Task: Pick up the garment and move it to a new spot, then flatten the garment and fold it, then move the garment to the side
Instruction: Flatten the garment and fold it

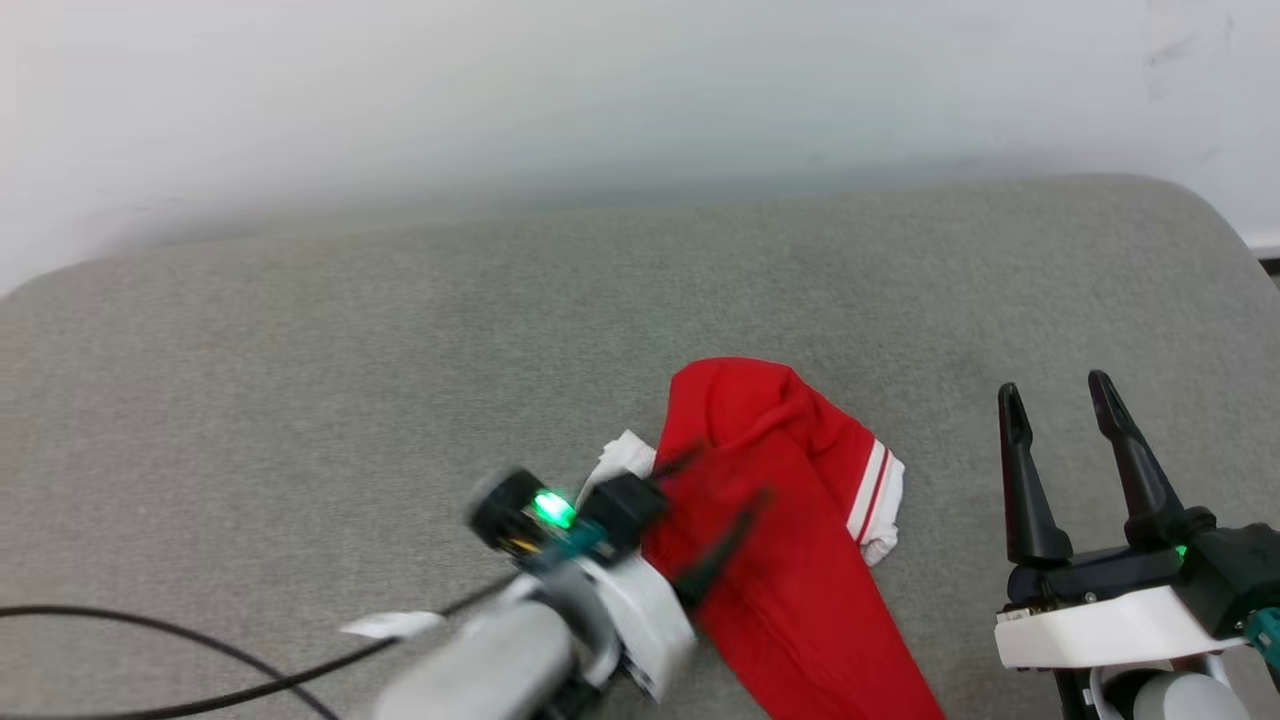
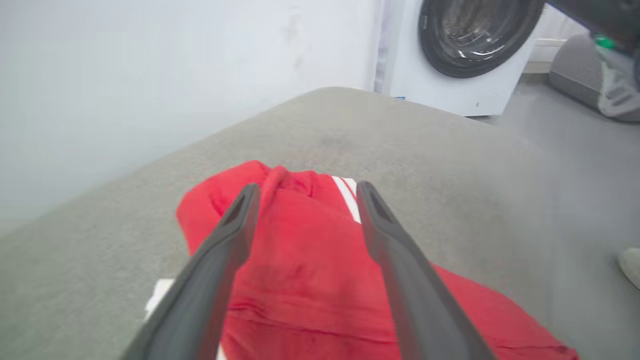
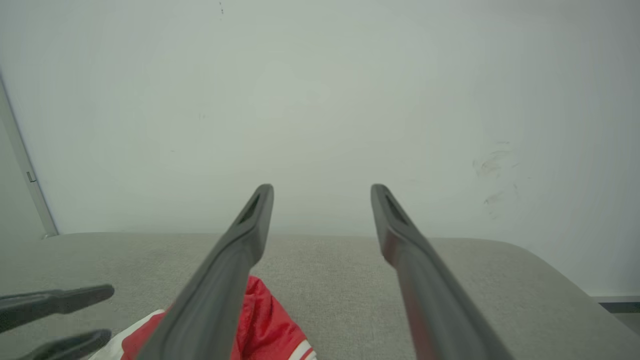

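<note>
**On the grey cushion: jersey heaped, both pincers empty**

On the grey cushion [image 1: 300, 400], a broad pad of coarse woven cloth with rounded corners, the garment [image 1: 790, 520] lay at about 5 o'clock from the pad's middle. It was thin red fabric, bunched into a long, soft ridge. A rounded hump formed its 12 o'clock end, and its tail ran toward 5 o'clock, past the bottom of the head view. A white sleeve [image 1: 878, 490] with red stripes stuck out at its 3 o'clock side, and a smaller white fold showed at 10 o'clock.

The left gripper [image 1: 725, 478] hung over the garment's 9 o'clock flank, blurred, with its fingers aimed toward 2 o'clock. In its wrist view the left gripper [image 2: 307, 190] had its two smooth, dark, tapering fingers spread wide above the creased red cloth, clamping nothing. The right gripper [image 1: 1055, 390] stood well apart at the garment's 3 o'clock, pointing to 12 o'clock. The right wrist view showed the right gripper [image 3: 322, 190] with its jaws parted and nothing between them.

Bare pad stretched from 9 o'clock through 12 to 2 o'clock. The pad's far edge met a plain pale wall [image 1: 600, 90] at 12 o'clock, and a curved corner fell away at 2 o'clock. A black cable [image 1: 150, 640] crossed the pad at 8 o'clock. In the left wrist view a white washer [image 2: 465, 95] with a dark round door stood beyond the pad.
</note>
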Motion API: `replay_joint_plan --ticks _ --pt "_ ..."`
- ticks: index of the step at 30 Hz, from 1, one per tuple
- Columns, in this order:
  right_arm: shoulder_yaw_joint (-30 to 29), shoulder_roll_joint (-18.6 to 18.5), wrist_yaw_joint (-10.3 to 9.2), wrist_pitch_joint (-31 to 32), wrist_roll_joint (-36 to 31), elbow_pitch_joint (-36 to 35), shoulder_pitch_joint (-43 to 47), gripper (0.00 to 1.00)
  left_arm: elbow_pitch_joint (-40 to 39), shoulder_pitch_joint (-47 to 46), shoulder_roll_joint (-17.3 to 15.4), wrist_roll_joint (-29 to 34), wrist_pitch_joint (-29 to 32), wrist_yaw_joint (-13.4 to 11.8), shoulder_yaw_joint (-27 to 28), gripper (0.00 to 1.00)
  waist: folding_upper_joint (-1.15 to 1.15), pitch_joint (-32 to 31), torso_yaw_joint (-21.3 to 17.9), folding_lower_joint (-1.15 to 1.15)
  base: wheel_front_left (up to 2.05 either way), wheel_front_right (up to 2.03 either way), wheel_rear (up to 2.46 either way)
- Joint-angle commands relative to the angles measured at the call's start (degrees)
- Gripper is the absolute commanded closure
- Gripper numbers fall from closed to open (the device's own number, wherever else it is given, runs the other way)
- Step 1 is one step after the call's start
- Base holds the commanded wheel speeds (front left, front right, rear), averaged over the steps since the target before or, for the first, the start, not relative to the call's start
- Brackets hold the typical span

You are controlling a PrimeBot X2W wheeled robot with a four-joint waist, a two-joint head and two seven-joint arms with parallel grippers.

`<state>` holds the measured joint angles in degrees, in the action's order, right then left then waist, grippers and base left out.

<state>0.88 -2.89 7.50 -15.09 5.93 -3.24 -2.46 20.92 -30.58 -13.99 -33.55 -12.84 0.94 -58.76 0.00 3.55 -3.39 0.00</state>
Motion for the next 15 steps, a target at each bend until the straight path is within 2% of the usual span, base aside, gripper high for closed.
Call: replay_joint_plan --ticks 1,4,5,8,10,15 --pt "-0.2 0.0 -0.02 -0.1 -0.3 0.0 0.6 0.00 -1.8 -0.7 -2.6 -0.1 -1.3 -3.4 4.1 0.00 0.00 -1.5 1.6 0.00 0.00 0.00 0.00" --pt "-0.2 0.0 -0.02 -0.1 -0.6 -0.2 1.3 0.00 -4.9 0.5 -6.6 0.2 -2.1 -8.3 10.1 0.00 0.00 -2.1 2.5 0.00 0.00 0.00 0.00" --pt "-0.2 0.0 -0.02 -0.1 -0.6 -0.2 1.3 0.00 -4.9 0.5 -6.6 0.2 -2.1 -8.3 10.1 0.00 0.00 -2.1 2.5 0.00 0.00 0.00 0.00" --pt "0.3 0.0 -0.02 -0.1 -0.7 -0.7 1.4 0.00 -8.9 3.5 -9.8 0.2 -2.4 -13.1 16.9 0.00 0.00 -2.2 2.9 0.00 0.00 0.00 0.00" --pt "0.5 0.0 -0.02 -0.1 -0.7 -1.1 1.4 0.00 -12.8 6.6 -11.4 1.0 -2.4 -15.4 22.1 0.00 0.00 -2.1 3.0 0.00 0.00 0.00 0.00" --pt "0.7 0.0 -0.02 -0.1 -0.6 -1.7 1.5 0.00 -21.1 17.3 -12.7 3.9 -2.4 -17.6 31.6 0.00 0.00 -1.5 2.8 0.00 0.00 0.00 0.00"
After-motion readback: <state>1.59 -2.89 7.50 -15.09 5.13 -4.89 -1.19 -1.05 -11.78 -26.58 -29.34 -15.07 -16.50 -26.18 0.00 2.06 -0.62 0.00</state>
